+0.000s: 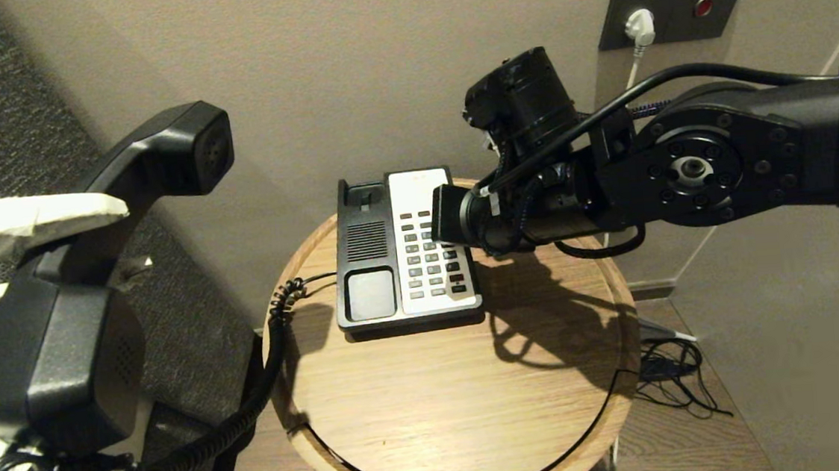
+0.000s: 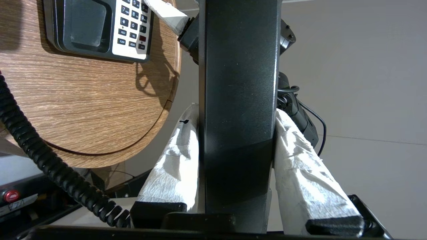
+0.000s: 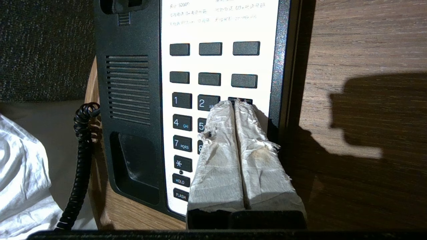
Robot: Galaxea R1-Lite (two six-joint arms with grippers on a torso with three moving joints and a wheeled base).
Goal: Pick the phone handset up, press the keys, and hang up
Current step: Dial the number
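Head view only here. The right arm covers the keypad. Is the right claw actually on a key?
Observer: The right claw is shut, its wrapped tips together at the top-right digit key, beside the 2, on the phone base.
Operator: Is the handset secure on the left?
Observer: The left claw is clamped on the phone handset, one padded finger on each side of its shaft.
Operator: Is the cord snagged?
Observer: The coiled cord hangs free past the round table edge, beside the base's cradle side.
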